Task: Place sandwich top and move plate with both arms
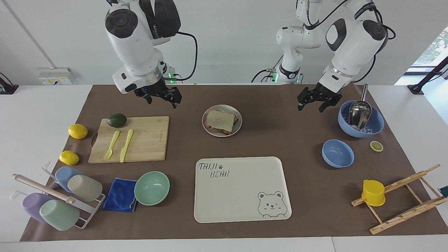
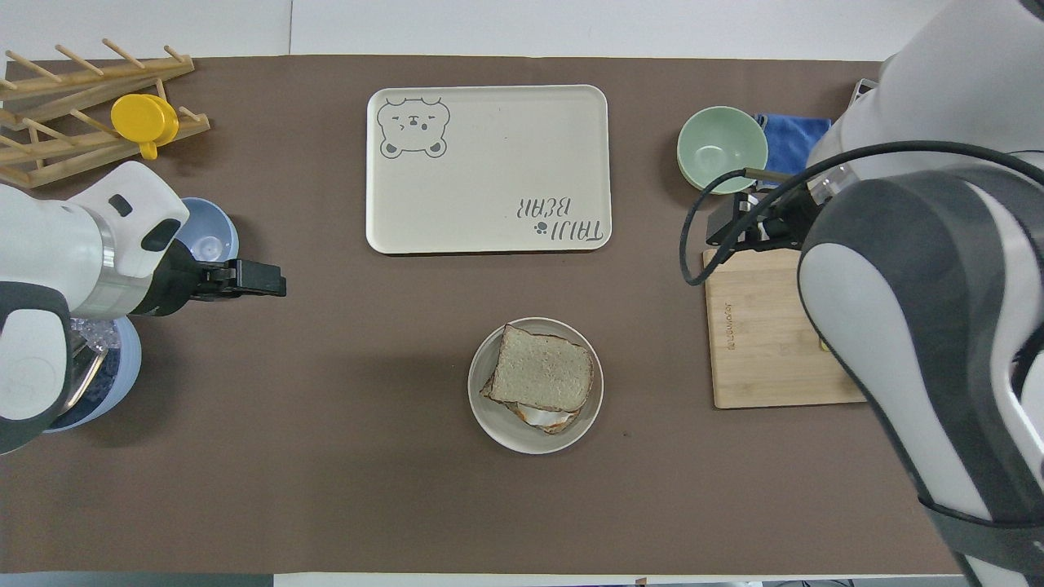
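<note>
The sandwich top point(image 1: 219, 120) point(image 2: 541, 371) lies flat on the lower slice with egg, on the small round plate point(image 1: 238, 127) point(image 2: 506, 428) in the middle of the mat. Nothing touches it. My right gripper point(image 1: 161, 97) point(image 2: 730, 232) hangs open and empty over the mat at the cutting board's corner, well off the plate. My left gripper point(image 1: 312, 103) point(image 2: 261, 284) hangs open and empty over bare mat between the plate and the ice bowl.
The cream bear tray point(image 1: 241, 210) lies farther from the robots than the plate. Toward the right arm's end are the cutting board point(image 1: 147, 140), avocado, lemons, mint bowl point(image 1: 152, 188), cloth and cup rack. Toward the left arm's end are the ice bowl with scoop point(image 1: 360, 120), blue bowl point(image 1: 337, 153) and wooden rack.
</note>
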You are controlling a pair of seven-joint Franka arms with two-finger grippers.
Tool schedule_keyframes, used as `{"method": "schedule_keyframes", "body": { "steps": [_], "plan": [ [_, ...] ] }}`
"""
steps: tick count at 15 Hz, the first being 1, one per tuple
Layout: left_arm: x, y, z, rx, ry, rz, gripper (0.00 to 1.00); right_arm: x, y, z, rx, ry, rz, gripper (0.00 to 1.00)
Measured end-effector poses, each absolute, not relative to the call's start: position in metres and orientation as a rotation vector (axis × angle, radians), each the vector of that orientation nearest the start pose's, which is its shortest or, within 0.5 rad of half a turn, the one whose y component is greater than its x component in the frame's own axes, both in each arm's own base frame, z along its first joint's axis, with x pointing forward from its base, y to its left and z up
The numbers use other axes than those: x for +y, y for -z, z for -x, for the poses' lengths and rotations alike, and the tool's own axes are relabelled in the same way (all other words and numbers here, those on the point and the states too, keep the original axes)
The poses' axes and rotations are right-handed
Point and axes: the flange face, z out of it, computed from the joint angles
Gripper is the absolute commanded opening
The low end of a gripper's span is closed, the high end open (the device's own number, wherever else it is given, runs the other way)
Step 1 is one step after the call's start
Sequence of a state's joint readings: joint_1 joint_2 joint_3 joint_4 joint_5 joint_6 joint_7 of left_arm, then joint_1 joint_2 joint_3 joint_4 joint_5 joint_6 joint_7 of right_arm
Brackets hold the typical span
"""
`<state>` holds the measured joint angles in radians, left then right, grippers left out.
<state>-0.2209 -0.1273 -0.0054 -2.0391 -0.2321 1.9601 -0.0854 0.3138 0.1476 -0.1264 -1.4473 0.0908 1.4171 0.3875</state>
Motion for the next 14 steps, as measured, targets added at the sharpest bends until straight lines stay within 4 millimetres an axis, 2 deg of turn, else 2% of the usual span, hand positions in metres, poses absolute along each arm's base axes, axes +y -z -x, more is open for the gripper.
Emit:
{"method": "schedule_keyframes", "body": {
  "steps": [4, 6, 7, 10, 14],
  "plan": [
    [-0.185, -0.468, -0.487, 0.179, 0.004, 3.406, 1.00, 0.030, -0.609, -0.556, 0.178, -0.345, 3.065, 1.00],
    [-0.212, -0.445, -0.476, 0.170, -0.043, 3.434, 1.00, 0.001, -0.616, -0.550, 0.144, -0.349, 3.072, 1.00],
    [-0.224, -0.434, -0.473, 0.156, -0.063, 3.441, 1.00, -0.002, -0.617, -0.548, 0.116, -0.352, 3.079, 1.00],
    [-0.251, -0.403, -0.468, 0.036, -0.105, 3.432, 1.00, 0.003, -0.620, -0.544, -0.002, -0.356, 3.079, 1.00],
    [-0.278, -0.362, -0.448, -0.101, -0.090, 3.411, 1.00, 0.000, -0.623, -0.535, -0.005, -0.381, 3.073, 1.00]
  ]
}}
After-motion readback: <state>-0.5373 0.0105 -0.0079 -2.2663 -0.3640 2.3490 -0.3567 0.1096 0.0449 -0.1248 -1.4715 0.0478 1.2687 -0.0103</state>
